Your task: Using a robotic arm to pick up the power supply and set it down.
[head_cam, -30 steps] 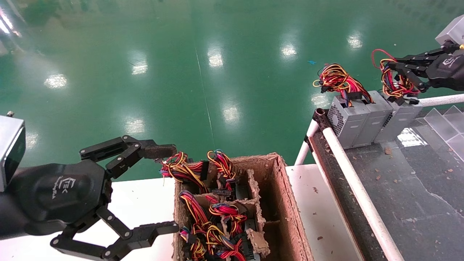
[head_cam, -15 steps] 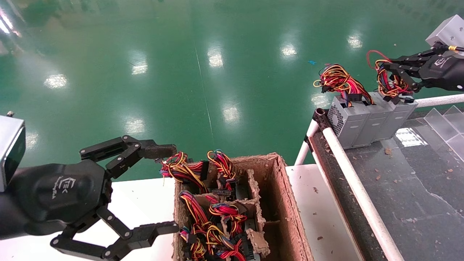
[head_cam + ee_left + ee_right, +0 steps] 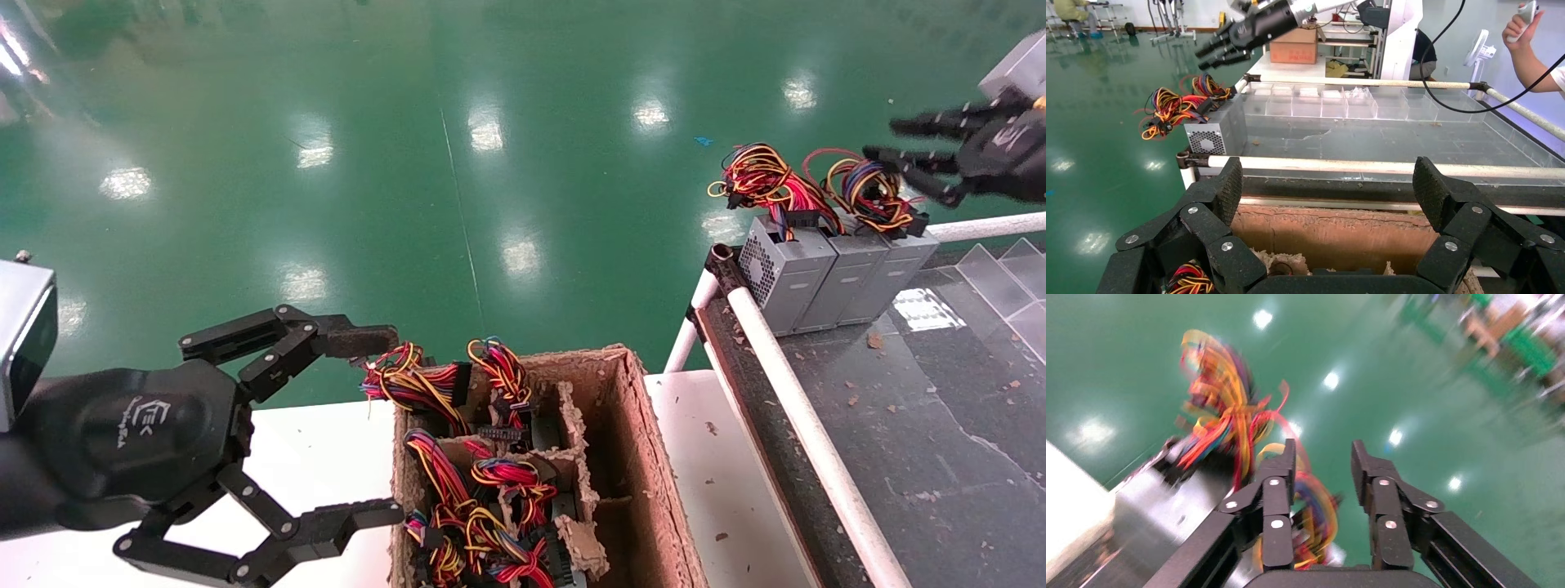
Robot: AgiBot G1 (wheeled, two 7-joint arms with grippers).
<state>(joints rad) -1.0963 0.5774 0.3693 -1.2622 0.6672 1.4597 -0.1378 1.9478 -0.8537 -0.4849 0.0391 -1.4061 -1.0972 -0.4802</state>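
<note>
Right claw (image 3: 919, 147) hung in the air with fingers spread and nothing between them, above and just beside the wire bundle (image 3: 870, 192) of the nearest power supply (image 3: 887, 273). That grey unit stood at the far corner of the dark bench (image 3: 940, 425), touching two other power supplies (image 3: 805, 273) in a row behind the white rail (image 3: 805, 425). Right wrist view showed the claw's fingers (image 3: 1275, 496) apart, coloured wires beyond them. Left claw (image 3: 359, 433) sat parked, jaws wide, beside the cardboard box (image 3: 645, 457) on the white bench (image 3: 319, 441); the box's compartments held more wired units (image 3: 482, 490). Green floor (image 3: 409, 163) lay beyond.
</note>
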